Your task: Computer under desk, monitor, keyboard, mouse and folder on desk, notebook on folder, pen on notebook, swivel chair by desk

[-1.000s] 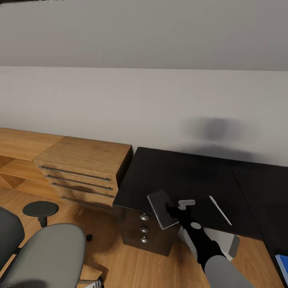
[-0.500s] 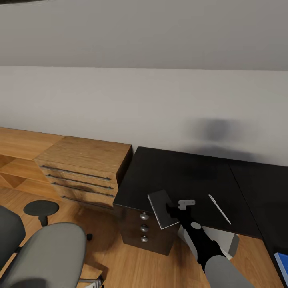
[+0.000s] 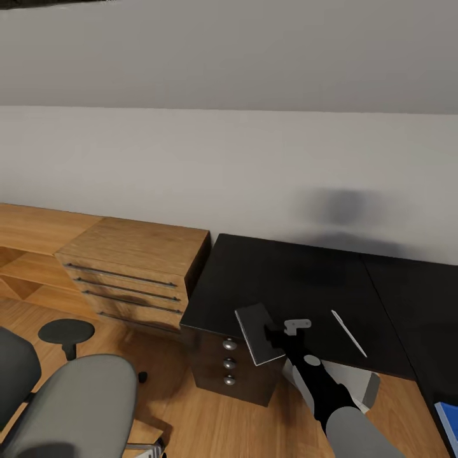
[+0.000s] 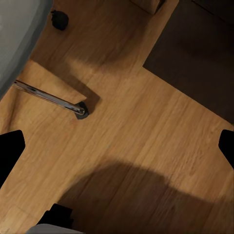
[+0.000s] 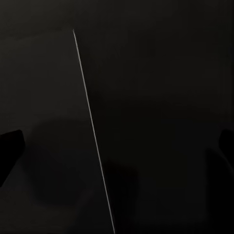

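The small grey notebook lies on the black desk at its front edge, one corner hanging over the drawers. My right gripper hovers at the notebook's right side. In the right wrist view that gripper is open, and the notebook's thin edge runs between the fingers. The white pen rests on the desk further right. A blue folder corner shows at the lower right. The grey swivel chair is at the lower left. My left gripper hangs open over the floor.
A light wooden drawer unit stands against the desk's left end. The desk's three knobbed drawers face me. A light grey computer case sits under the desk behind my arm. The chair's chrome leg and a caster are below my left gripper.
The head view has drifted very slightly. The right gripper, notebook and pen stay where they were.
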Robot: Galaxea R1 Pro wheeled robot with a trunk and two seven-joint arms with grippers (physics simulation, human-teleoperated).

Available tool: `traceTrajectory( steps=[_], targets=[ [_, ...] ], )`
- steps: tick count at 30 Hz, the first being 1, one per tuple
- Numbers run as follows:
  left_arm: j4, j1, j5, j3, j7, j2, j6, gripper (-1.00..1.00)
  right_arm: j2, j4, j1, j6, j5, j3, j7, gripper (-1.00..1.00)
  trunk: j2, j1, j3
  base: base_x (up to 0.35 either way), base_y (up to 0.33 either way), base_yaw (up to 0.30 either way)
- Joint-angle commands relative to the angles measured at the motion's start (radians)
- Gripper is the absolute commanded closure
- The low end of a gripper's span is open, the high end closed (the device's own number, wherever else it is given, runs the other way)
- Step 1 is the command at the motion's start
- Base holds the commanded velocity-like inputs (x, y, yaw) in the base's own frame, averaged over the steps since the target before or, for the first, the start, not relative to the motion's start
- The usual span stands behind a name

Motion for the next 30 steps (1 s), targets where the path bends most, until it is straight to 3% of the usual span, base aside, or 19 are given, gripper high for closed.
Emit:
traceTrajectory(
  steps=[1, 20, 26, 30],
  targets=[
    [0.0, -0.001, 0.006, -0.008, 0.008, 0.001, -0.004, -1.0, 0.001, 0.027, 0.0, -0.004, 0.011, -0.009, 0.007, -1.0, 0.007, -0.004, 0.002, 0.0, 0.0, 0.0],
    [0.0, -0.001, 0.002, -0.01, 0.008, -0.001, -0.004, -1.0, 0.001, 0.025, 0.0, -0.005, 0.01, -0.013, 0.008, -1.0, 0.14, -0.077, 0.062, 0.0, 0.0, 0.0],
    [0.0, -0.001, 0.002, -0.01, 0.008, -0.002, -0.004, -1.0, 0.001, 0.025, 0.0, -0.005, 0.01, -0.013, 0.007, -1.0, 0.14, -0.077, 0.062, 0.0, 0.0, 0.0],
    [0.0, -0.001, 0.002, -0.01, 0.008, -0.002, -0.004, -1.0, 0.001, 0.025, 0.0, -0.005, 0.01, -0.014, 0.007, -1.0, 0.168, -0.092, 0.074, 0.0, 0.0, 0.0]
  ],
)
